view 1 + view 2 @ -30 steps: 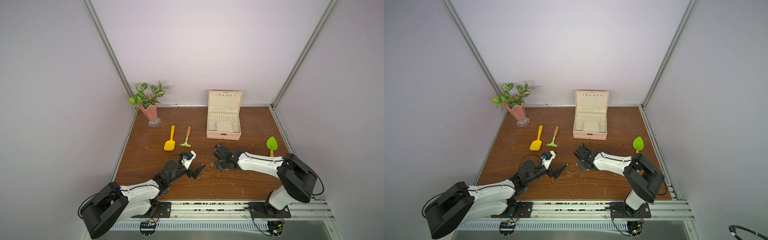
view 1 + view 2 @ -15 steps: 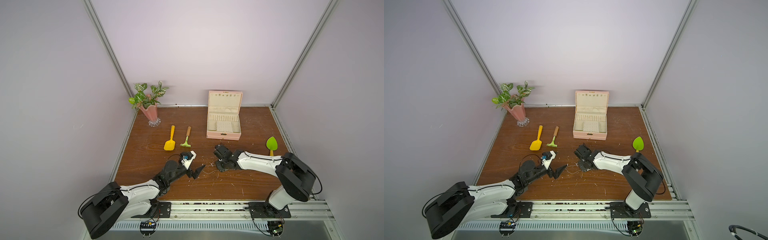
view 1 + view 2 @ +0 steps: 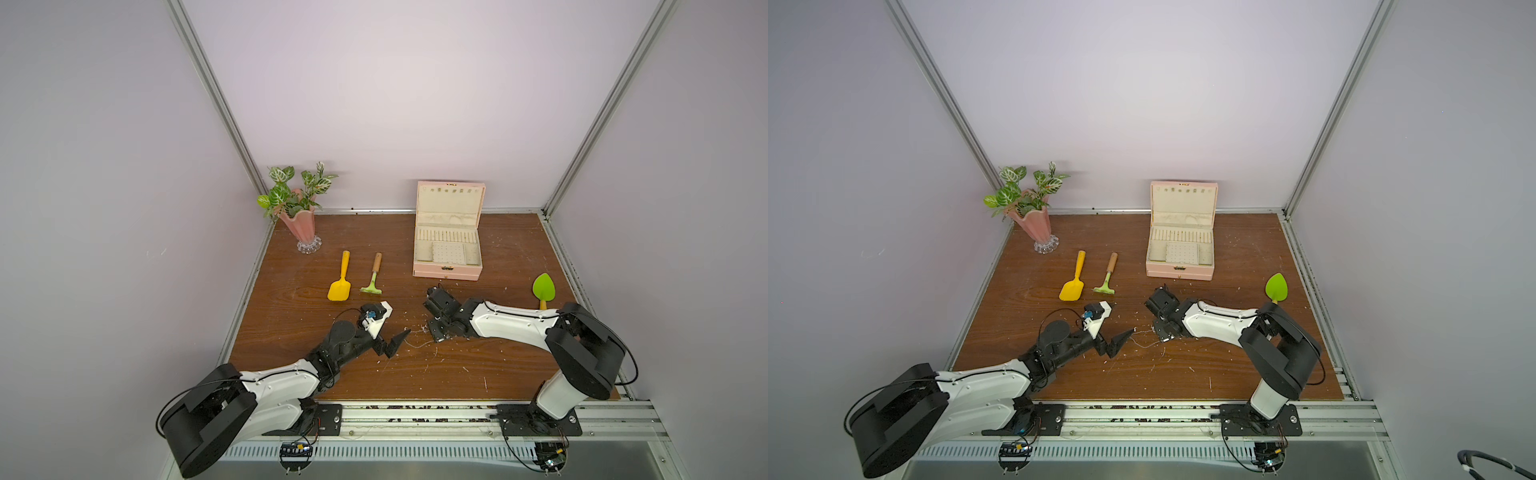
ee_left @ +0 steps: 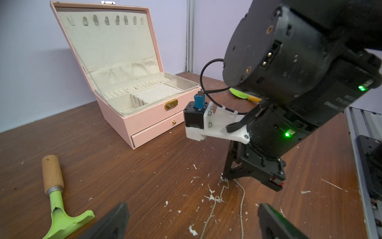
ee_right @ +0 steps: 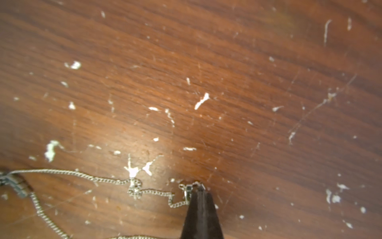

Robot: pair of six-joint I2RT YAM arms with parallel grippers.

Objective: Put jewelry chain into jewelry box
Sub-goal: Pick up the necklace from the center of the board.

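Note:
The jewelry chain (image 3: 417,344) (image 3: 1144,344) lies loose on the brown table between my two arms, a fine silvery line. The right wrist view shows its links (image 5: 99,179) running to my right gripper (image 5: 199,190), which is shut with the chain's clasp end pinched at its tip. My right gripper (image 3: 436,337) (image 3: 1160,336) points down at the table. My left gripper (image 4: 192,225) (image 3: 394,328) is wide open, and the chain (image 4: 221,198) lies lower than its fingers. The jewelry box (image 3: 448,272) (image 3: 1179,272) (image 4: 148,120) stands open farther back, pink with cream lining.
A yellow scoop (image 3: 340,286) and a green rake with a wooden handle (image 3: 372,276) lie left of the box. A green leaf-shaped trowel (image 3: 543,287) lies at the right. A pink vase with a plant (image 3: 301,224) stands at the back left. White flecks litter the table.
My right gripper's jaws have closed on the chain's end. Both arms stay almost where they were, and the left gripper remains wide open.

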